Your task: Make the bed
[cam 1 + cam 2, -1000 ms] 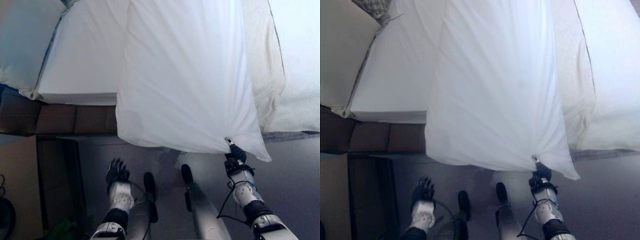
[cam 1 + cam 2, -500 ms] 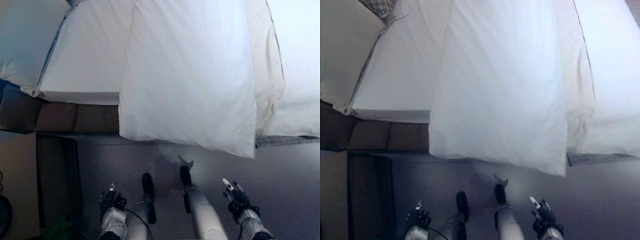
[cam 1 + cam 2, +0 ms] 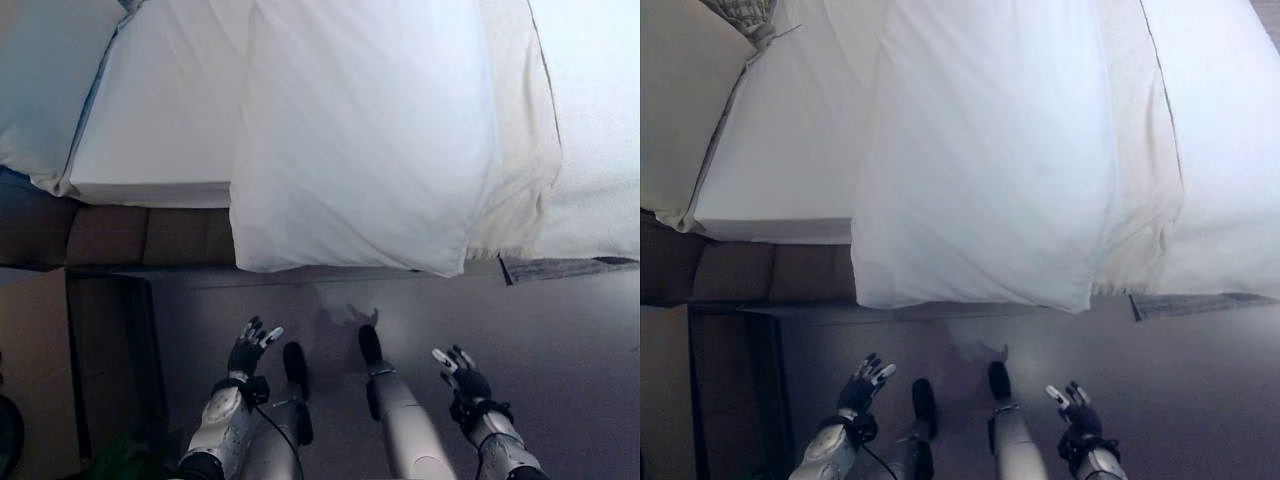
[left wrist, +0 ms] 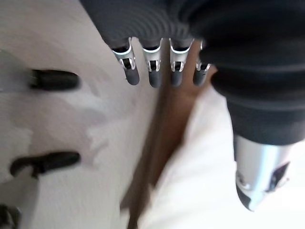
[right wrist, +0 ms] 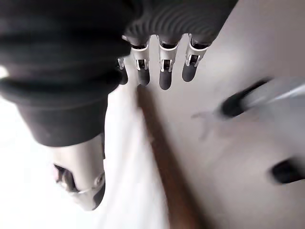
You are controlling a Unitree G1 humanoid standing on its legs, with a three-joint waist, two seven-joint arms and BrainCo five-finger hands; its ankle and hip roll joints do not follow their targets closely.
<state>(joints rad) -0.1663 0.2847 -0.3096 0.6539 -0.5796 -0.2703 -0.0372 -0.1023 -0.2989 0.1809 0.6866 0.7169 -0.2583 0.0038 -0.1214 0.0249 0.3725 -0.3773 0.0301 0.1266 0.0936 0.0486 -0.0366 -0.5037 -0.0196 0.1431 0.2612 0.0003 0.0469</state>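
Note:
A large white pillow (image 3: 370,140) lies lengthwise on the bed, its near end hanging slightly over the bed's front edge. Under it are a white sheet (image 3: 160,110) on the left and a cream cover (image 3: 520,150) on the right. My left hand (image 3: 250,347) is low over the floor, in front of the pillow's left corner, with straight fingers (image 4: 152,71) and nothing in it. My right hand (image 3: 460,376) hovers below the pillow's right corner, fingers (image 5: 162,67) also straight and empty. Neither hand touches the pillow.
A second pillow (image 3: 40,90) lies at the bed's far left. The brown bed base (image 3: 120,235) runs under the mattress edge. A brown piece of furniture (image 3: 40,370) stands at lower left. Grey floor (image 3: 570,340) stretches in front of the bed.
My right hand let go of the pillow's near corner and dropped away. The pillow's hanging end has drawn back somewhat but still hangs over the bed's front edge. My left hand sank, then rose again with spread fingers.

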